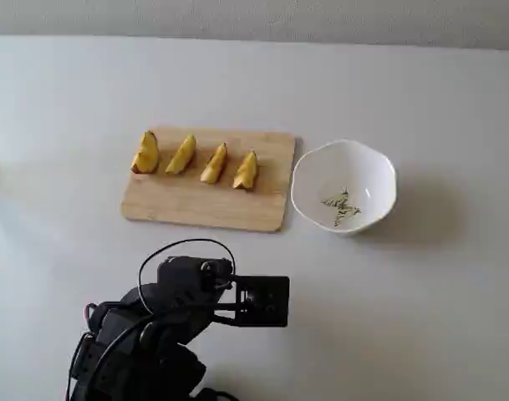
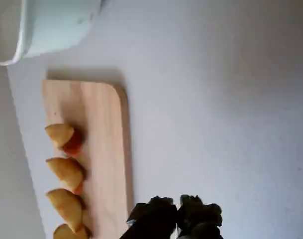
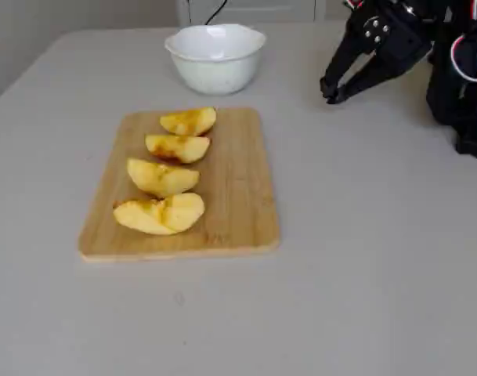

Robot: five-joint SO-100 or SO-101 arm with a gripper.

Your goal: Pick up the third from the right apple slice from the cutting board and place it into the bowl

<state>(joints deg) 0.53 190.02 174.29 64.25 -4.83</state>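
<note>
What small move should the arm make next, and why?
Probably reach forward toward the apple slice, third from the right in the fixed view from above. All four slices lie on the cutting board, the bowl is empty, and the gripper holds nothing, away from the board.

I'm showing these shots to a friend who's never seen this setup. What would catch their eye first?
Probably the row of four yellow apple slices lined up on the wooden cutting board mid-table. Next, the white bowl with a butterfly mark inside, empty, just right of the board in that fixed view. The black pincer hangs off the board, holding nothing.
</note>
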